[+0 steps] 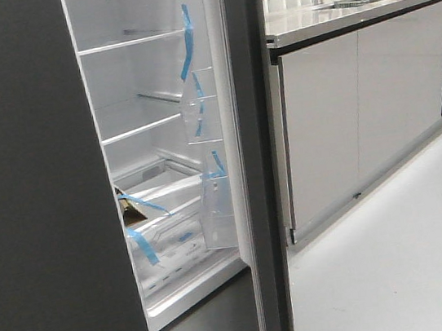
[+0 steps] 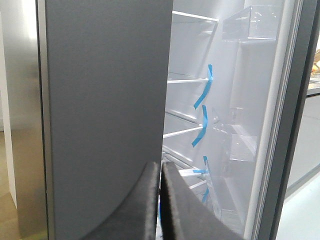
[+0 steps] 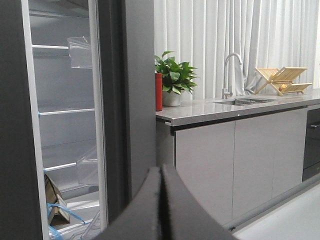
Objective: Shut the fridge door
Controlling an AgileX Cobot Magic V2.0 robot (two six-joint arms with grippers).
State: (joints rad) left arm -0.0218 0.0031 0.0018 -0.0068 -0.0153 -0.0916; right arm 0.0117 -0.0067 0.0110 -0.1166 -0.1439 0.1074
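Front view: the fridge door (image 1: pixel 252 161) stands open, seen nearly edge-on, its dark edge running the full height of the frame between the fridge interior (image 1: pixel 152 142) and the cabinets (image 1: pixel 362 113). Clear bins (image 1: pixel 217 207) on its white lining carry blue tape (image 1: pixel 186 43). A dark grey panel (image 1: pixel 31 192) fills the left of the view. Neither gripper appears here.

Left wrist view: the left gripper (image 2: pixel 160 200) shows as two dark fingers (image 2: pixel 145 210) pressed together, jaws clenched on nothing, in front of the panel (image 2: pixel 105 110). Beyond it, glass shelves (image 2: pixel 185 80) and tape strips (image 2: pixel 202 92) are visible, with the door's lining and a bin (image 2: pixel 250 22) to the right. This view shows the upper bin.

Right wrist view: the right gripper (image 3: pixel 161 205) likewise has its jaws closed and empty, fingers (image 3: pixel 142 215) touching. The door (image 3: pixel 137 95) stands upright between the interior and the counter (image 3: pixel 235 107). Only this view shows a plant (image 3: pixel 175 77), a red bottle (image 3: pixel 159 91), the tap (image 3: pixel 229 75) and a wooden rack (image 3: pixel 282 80) in full; a cardboard box (image 3: pixel 52 200) sits low in the fridge.
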